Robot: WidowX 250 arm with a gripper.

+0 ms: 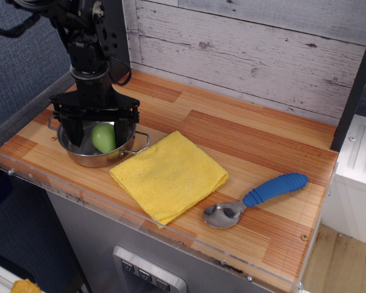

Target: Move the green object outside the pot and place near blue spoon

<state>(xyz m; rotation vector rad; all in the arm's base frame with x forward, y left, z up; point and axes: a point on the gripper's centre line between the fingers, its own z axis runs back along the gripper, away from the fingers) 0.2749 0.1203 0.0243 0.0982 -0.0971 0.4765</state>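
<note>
The green object (103,137) sits inside the pot (98,160) at the left end of the surface (256,146), and the end effector (100,135) is down in the pot with its fingers spread apart either side of it, so I'd call this the grasp step, not closed yet. Next it needs to squeeze, lift clear of the rim, and carry over the yellow cloth (169,176) toward the blue spoon (256,199). Fingertips are lost inside the pot, so can't tell if they're actually touching the fruit.

Gripper (99,135): hanging spread inside the pot (95,160), fingers flanking the green object (102,138).
Blue spoon (256,198): lying well apart.
</note>
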